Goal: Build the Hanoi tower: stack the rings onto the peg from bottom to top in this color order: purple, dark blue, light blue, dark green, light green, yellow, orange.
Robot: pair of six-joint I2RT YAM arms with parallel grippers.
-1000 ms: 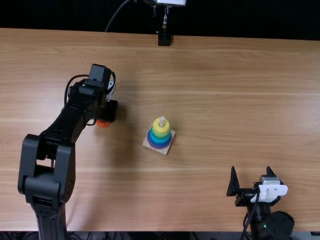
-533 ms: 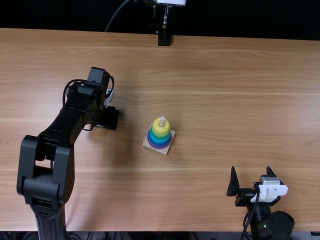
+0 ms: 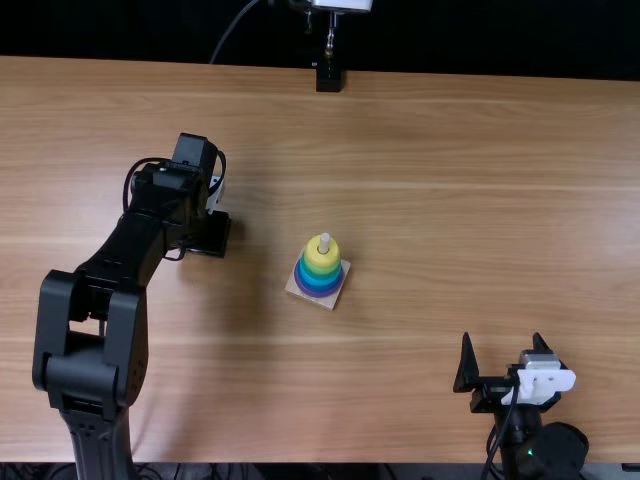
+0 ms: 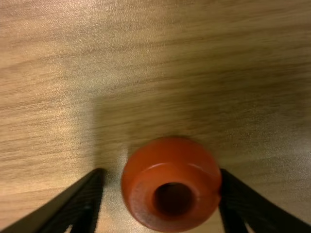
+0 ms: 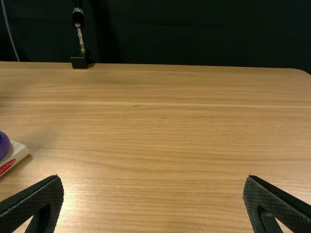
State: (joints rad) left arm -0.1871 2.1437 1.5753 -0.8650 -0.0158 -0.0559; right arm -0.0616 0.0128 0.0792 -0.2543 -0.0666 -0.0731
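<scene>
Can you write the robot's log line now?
left gripper: open around orange ring; tower: yellow ring on top; orange ring: not stacked; right gripper: open

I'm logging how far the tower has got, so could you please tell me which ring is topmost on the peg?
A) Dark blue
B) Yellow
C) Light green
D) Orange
B: the yellow ring is the highest one around the peg, while the orange ring is away from the tower, between the fingers of the left gripper.
</scene>
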